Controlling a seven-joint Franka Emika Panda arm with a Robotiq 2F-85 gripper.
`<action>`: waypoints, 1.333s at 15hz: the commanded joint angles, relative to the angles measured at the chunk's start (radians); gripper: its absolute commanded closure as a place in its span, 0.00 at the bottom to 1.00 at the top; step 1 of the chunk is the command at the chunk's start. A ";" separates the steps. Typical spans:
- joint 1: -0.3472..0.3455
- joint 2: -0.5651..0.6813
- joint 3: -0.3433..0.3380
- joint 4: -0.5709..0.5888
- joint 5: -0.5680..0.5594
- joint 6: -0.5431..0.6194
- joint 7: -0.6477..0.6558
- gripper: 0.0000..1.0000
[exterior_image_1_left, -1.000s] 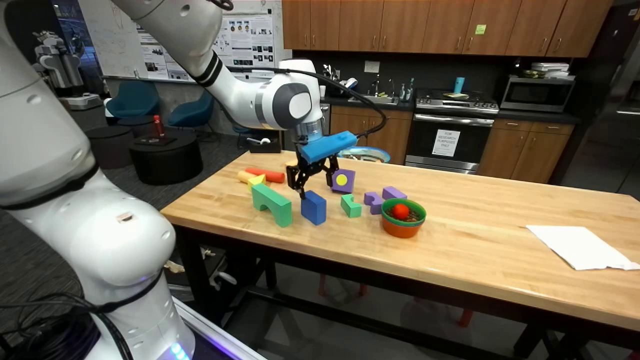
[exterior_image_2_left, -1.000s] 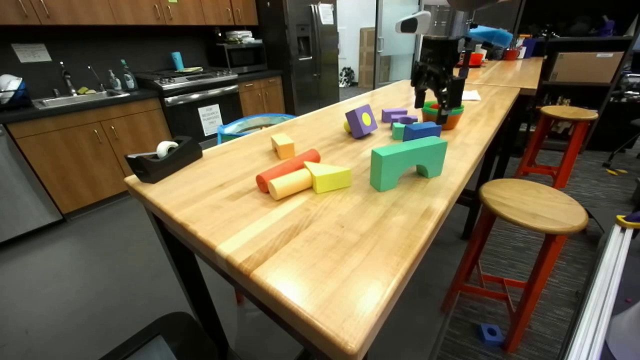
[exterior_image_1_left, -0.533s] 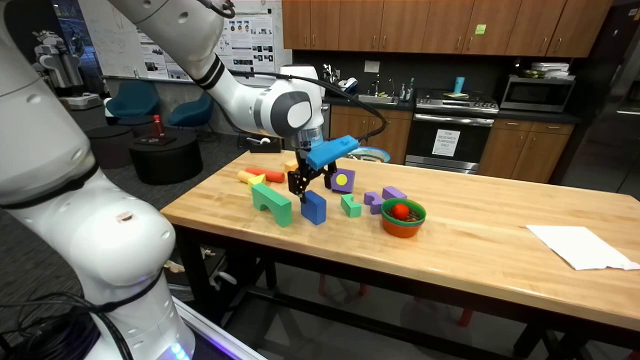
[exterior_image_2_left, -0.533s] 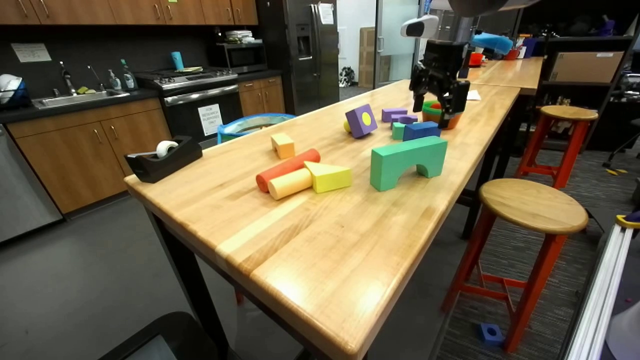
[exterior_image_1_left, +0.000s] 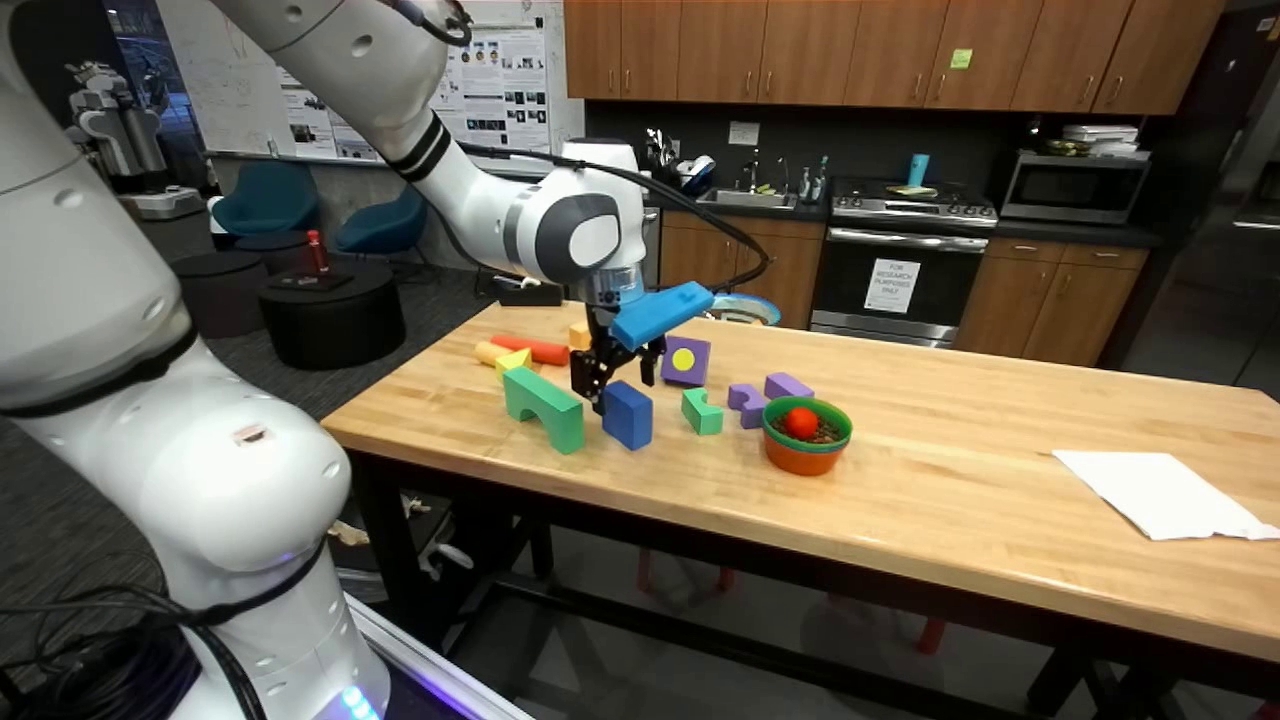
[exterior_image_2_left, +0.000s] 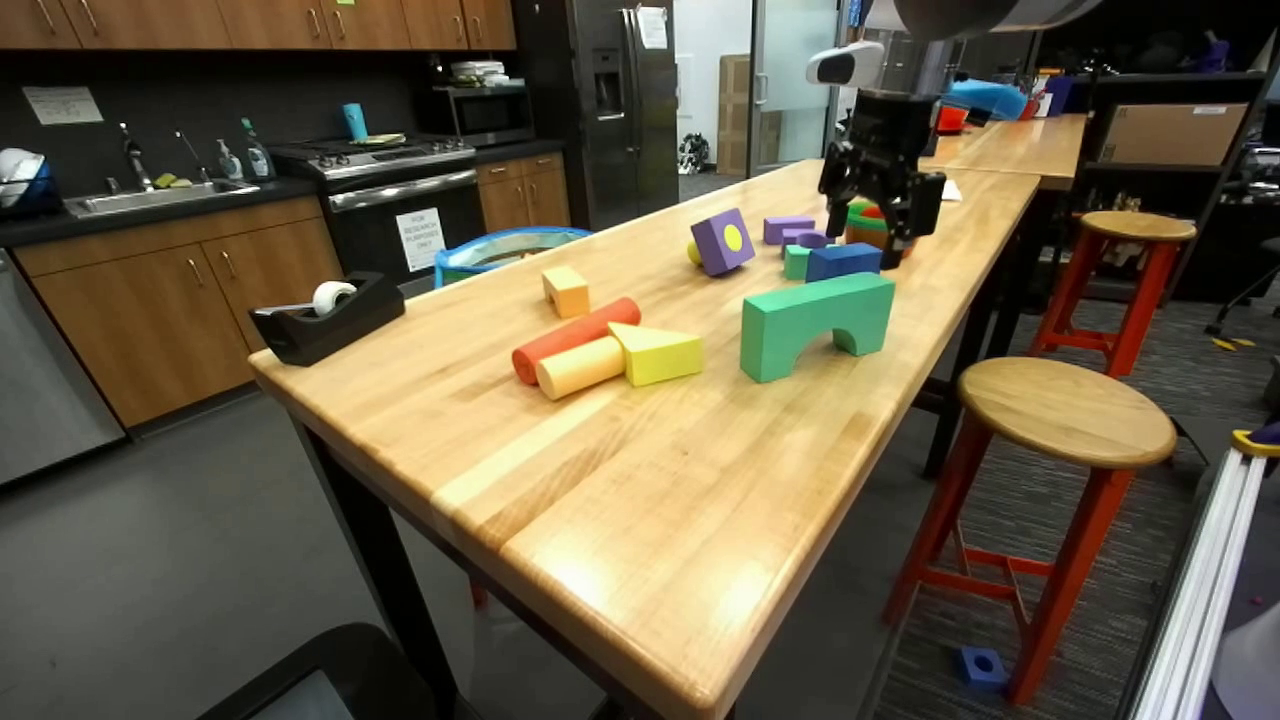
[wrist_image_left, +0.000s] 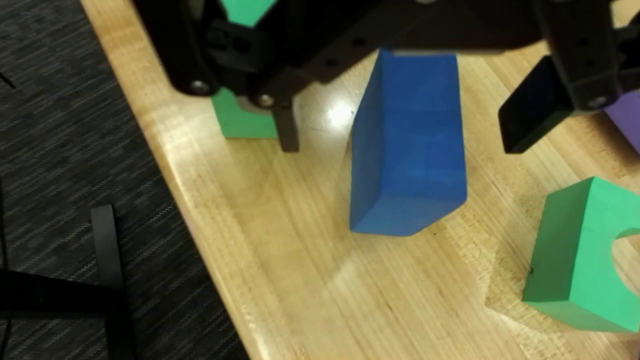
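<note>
In an exterior view the claw (exterior_image_2_left: 864, 248) is observed spread above the table (exterior_image_2_left: 640, 480). Just below the claw lies a blue block (exterior_image_2_left: 840, 263); contact cannot be determined. Behind the claw, partly hidden: a green-rimmed bowl (exterior_image_2_left: 860, 226). Nearer than the claw: a green arch (exterior_image_2_left: 815, 308), upright. Left of the claw as seen: a tilted purple block (exterior_image_2_left: 712, 246) bearing a yellow disc (exterior_image_2_left: 733, 238). Farther left and nearer: a yellow wedge (exterior_image_2_left: 660, 355), a tan cylinder (exterior_image_2_left: 582, 368) and a red cylinder (exterior_image_2_left: 578, 338) grouped together, an orange block (exterior_image_2_left: 566, 290) just beyond them. Far left, well apart: a black tape dispenser (exterior_image_2_left: 330, 325).
</note>
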 joint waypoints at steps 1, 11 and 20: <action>-0.005 0.019 0.003 -0.001 0.020 0.012 -0.033 0.04; -0.011 0.037 0.018 0.005 0.034 0.000 -0.004 0.83; -0.041 -0.089 0.095 -0.011 -0.063 -0.028 0.335 0.84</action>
